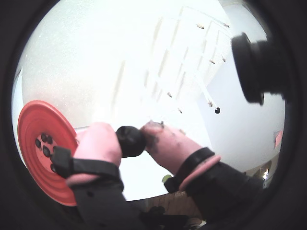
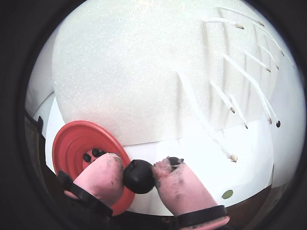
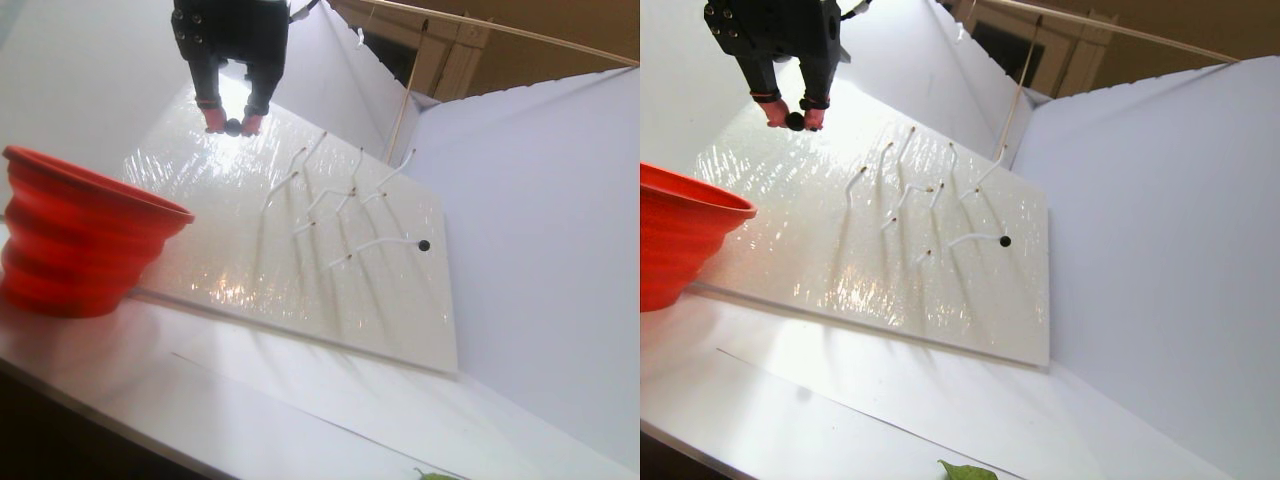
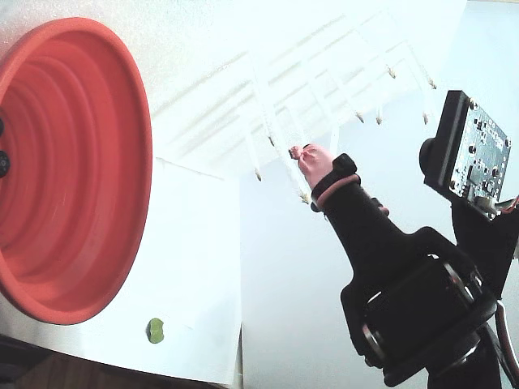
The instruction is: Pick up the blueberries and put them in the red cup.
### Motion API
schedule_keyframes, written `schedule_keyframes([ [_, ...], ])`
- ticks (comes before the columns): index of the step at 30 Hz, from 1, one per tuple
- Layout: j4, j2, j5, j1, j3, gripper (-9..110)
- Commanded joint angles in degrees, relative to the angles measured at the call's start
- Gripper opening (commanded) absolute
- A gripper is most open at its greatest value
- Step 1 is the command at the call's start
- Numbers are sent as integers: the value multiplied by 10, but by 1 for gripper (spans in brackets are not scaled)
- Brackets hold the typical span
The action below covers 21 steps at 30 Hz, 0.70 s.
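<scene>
My gripper (image 1: 130, 140) is shut on one blueberry (image 1: 129, 143), a glossy black ball pinched between the pink fingertips (image 2: 103, 175). It hangs high above the white board in the stereo pair view, gripper (image 3: 232, 125) up and right of the red cup (image 3: 70, 240). The red cup (image 1: 29, 115) lies left of the fingers in both wrist views, with several blueberries (image 1: 45, 143) on its stepped floor (image 2: 72, 136). One more blueberry (image 3: 424, 244) sits at the tip of a white stem on the board (image 2: 278, 123).
A glittery white board (image 3: 230, 230) carries several thin white stems (image 3: 350, 195). A small green leaf (image 4: 155, 330) lies near the table's edge below the cup (image 4: 81, 203). A black camera module (image 4: 474, 154) rides beside the arm. White walls enclose the area.
</scene>
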Motion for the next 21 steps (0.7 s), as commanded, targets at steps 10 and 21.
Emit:
schedule_keyframes([
  [10, 62, 107, 48, -39, 28, 11],
  [21, 98, 158, 71, -61, 73, 12],
])
